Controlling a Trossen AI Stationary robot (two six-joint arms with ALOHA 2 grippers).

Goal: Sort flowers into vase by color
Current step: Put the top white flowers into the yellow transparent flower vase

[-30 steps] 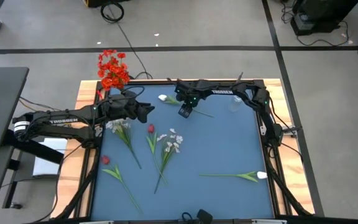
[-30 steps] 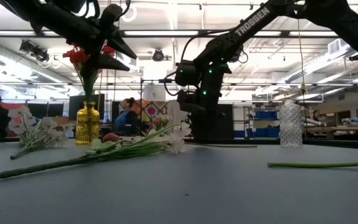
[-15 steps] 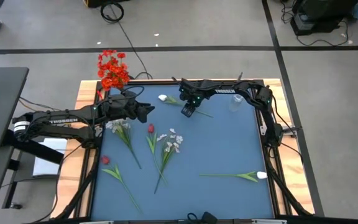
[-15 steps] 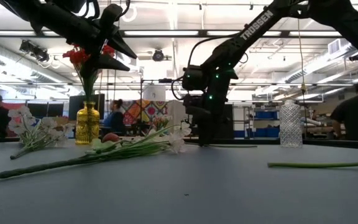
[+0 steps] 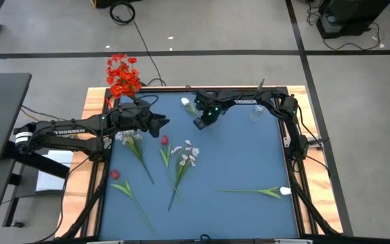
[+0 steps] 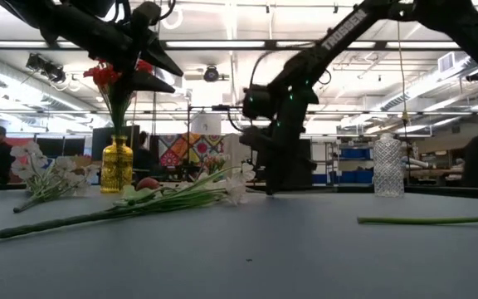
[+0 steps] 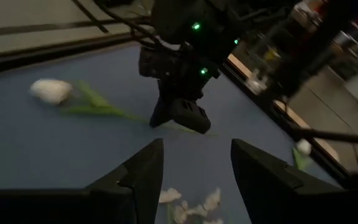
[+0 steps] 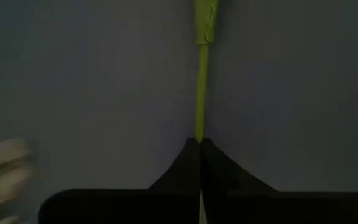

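Blue table (image 5: 249,156), right jaws pinching white flower's stem (image 8: 201,81), left jaws apart.

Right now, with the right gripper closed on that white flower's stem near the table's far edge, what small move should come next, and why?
Probably a short straight lift. The right gripper is shut on the white flower by its green stem, low over the table. The clear vase stands close by, so raising the stem clear comes first.
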